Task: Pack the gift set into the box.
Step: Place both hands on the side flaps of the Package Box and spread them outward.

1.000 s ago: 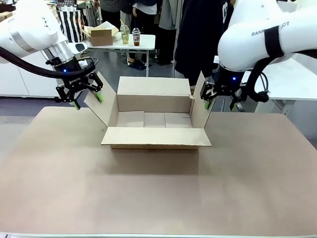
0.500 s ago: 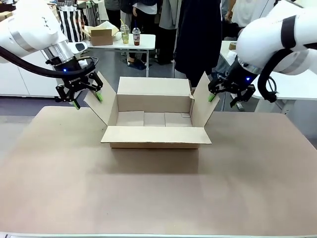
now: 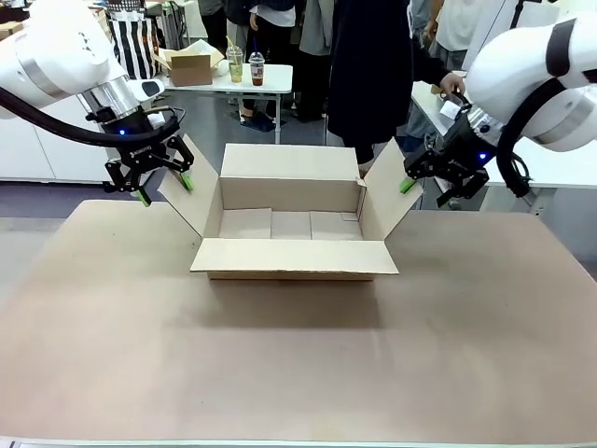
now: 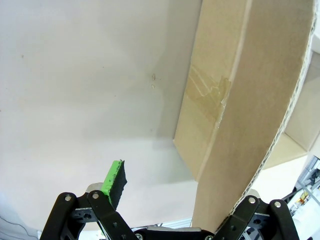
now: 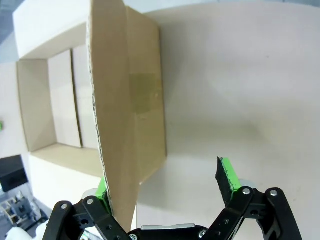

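Brown corrugated cardboard carton sits open by the tabletop's far edge, midway along. Spread wide, the black, green-padded left pincer straddles its left flap; the right pincer, likewise spread, straddles the right flap.

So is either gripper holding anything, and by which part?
Nothing is gripped. The left gripper and right gripper are open, each straddling one side flap of the cardboard carton.
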Available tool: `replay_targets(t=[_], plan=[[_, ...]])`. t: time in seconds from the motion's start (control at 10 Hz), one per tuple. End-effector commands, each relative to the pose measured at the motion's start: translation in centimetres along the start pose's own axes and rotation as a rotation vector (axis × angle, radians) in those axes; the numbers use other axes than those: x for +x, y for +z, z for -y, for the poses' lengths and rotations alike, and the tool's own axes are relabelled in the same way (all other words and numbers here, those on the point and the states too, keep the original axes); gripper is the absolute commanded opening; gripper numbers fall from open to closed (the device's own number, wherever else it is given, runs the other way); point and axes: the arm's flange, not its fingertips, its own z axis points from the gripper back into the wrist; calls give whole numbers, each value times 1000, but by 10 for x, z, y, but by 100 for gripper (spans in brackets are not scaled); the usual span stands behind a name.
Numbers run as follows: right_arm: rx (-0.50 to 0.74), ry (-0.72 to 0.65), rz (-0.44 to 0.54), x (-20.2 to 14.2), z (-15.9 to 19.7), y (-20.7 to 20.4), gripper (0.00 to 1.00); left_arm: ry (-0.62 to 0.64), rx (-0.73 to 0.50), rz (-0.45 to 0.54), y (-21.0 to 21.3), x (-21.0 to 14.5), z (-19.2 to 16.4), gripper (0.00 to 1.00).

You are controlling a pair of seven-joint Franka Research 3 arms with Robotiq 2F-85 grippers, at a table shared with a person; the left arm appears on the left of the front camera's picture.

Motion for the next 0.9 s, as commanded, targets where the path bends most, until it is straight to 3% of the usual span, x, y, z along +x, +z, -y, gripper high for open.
replay_targets(t=[0.0, 0.2, 0.8], plan=[[93, 22, -10, -7, 23, -2, 100, -5, 10, 4, 2, -2, -1, 100], [29, 0, -4, -2, 8, -2, 100, -5, 10, 4, 2, -2, -1, 100], [29, 0, -4, -2, 8, -2, 100, -5, 10, 4, 2, -2, -1, 100]])
